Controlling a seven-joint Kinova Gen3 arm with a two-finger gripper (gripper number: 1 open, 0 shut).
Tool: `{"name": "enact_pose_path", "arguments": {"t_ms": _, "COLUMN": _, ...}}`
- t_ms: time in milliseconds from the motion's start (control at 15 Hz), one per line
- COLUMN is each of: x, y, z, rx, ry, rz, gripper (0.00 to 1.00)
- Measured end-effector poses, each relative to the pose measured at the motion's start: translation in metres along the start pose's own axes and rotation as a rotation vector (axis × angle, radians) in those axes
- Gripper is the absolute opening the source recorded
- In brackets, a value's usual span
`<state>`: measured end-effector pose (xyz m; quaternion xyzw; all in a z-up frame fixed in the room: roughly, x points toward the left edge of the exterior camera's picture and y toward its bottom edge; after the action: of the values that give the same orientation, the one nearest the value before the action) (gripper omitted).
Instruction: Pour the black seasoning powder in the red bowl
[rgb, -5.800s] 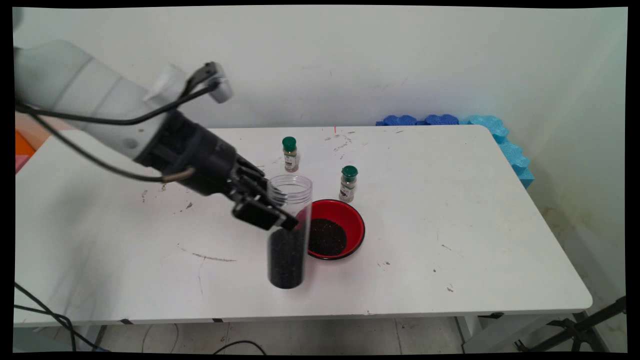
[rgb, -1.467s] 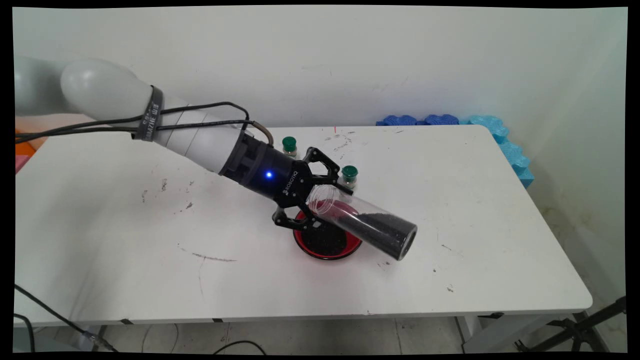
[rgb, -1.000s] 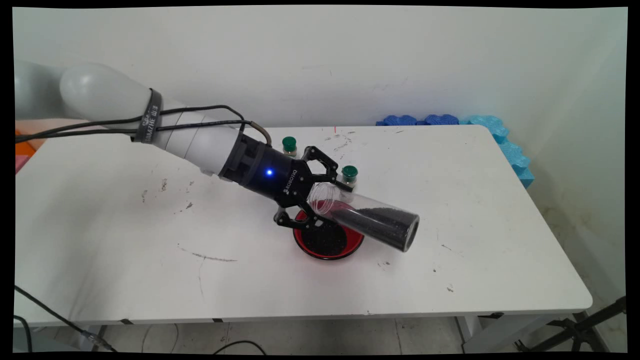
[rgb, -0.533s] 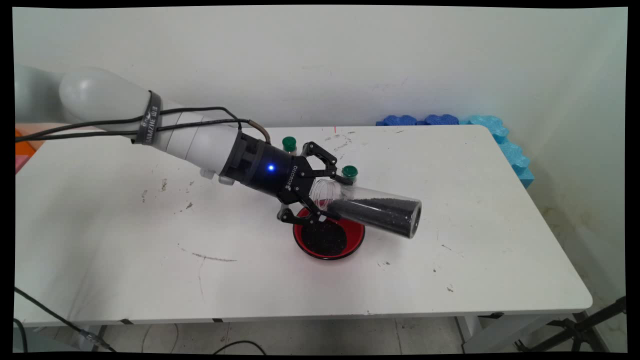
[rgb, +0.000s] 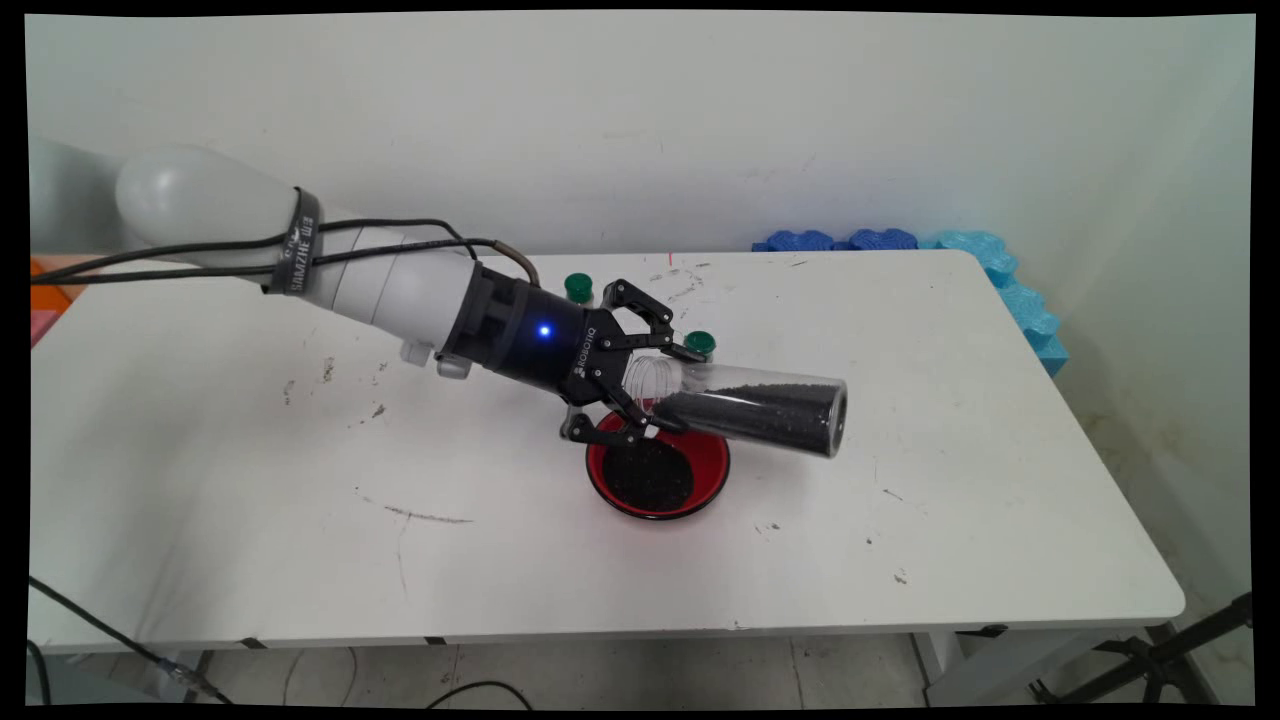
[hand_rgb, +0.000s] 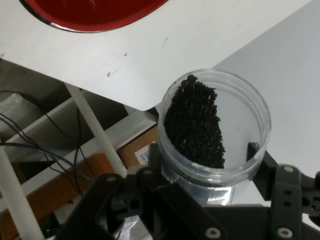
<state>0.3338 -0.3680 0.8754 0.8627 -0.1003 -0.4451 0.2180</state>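
— What has changed since the earlier frames?

— Tilting has gone on: the clear plastic jar (rgb: 745, 405), which stood upright beside the bowl nearly six seconds ago, now lies almost level in the air, its closed base raised a little more than half a second ago. The dark granules (rgb: 765, 410) have spread along the jar's lower side toward its mouth.

— And what has hold of the jar?

— The black two-finger gripper (rgb: 650, 385) does. Its fingers (rgb: 655, 345) are clamped on the jar just behind the threaded neck, one on each side.

— Where does the jar hang?

— Above the red bowl (rgb: 712, 462), clear of the table (rgb: 950, 420). The open mouth is at the gripper's end, over the bowl's far rim, and the closed base points to the picture's right. The bowl already has a dark heap of granules (rgb: 648, 475) in its middle.

— What does the hand view add?

— It looks straight into the jar's open mouth (hand_rgb: 214, 125). The granules (hand_rgb: 194, 122) are banked against one side of the wall and reach close to the rim. A slice of the red bowl (hand_rgb: 95, 15) shows at the top edge.

— What else stands nearby?

— Two small spice bottles with green caps. One green cap (rgb: 577, 288) shows behind the gripper's wrist, the other (rgb: 700, 344) just behind the jar. Blue foam pieces (rgb: 900, 241) lie along the table's far right corner.
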Motion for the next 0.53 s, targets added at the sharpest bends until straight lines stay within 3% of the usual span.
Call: {"name": "enact_pose_path", "arguments": {"t_ms": 533, "x": -0.0005, "y": -0.0029, "z": 0.0018, "rx": -0.034, "ry": -0.007, "rz": -0.082, "gripper": 0.00}}
